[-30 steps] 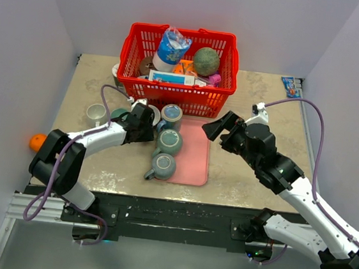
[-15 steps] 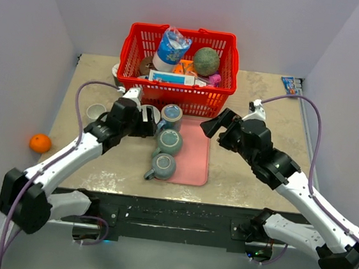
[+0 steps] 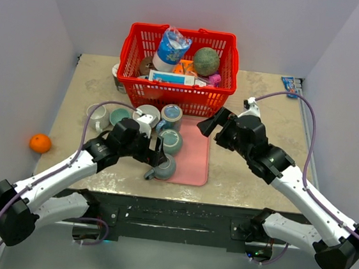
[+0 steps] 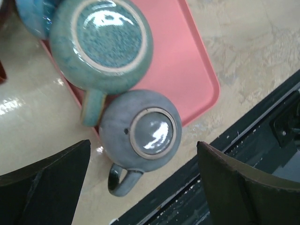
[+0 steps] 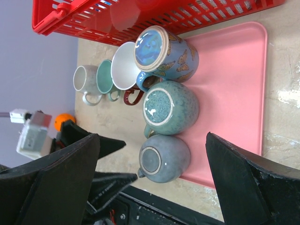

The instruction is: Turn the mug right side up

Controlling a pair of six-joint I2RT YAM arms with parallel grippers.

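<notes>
Counter [image 3: 239, 179]: mottled beige, stone-look, under both tools.
Tray [image 4: 187, 70]: smooth pink plastic, rounded corner, ahead of left tool [image 3: 155, 150].
Grey mug [image 4: 140, 136]: upside down at tray edge, straight ahead between left tool's jaws, which stand wide apart. Glazed ceramic, round belly, glossy foot ring up.
Teal mug [image 4: 101, 44]: just beyond it, also inverted.
Handle [image 4: 119, 180]: nearest tool.
Advice: pinch handle, not across belly. Glaze likely slick, so grip firmly and lift clear before rolling.
Right tool [image 3: 207, 126]: jaws apart, empty, tray below.
</notes>
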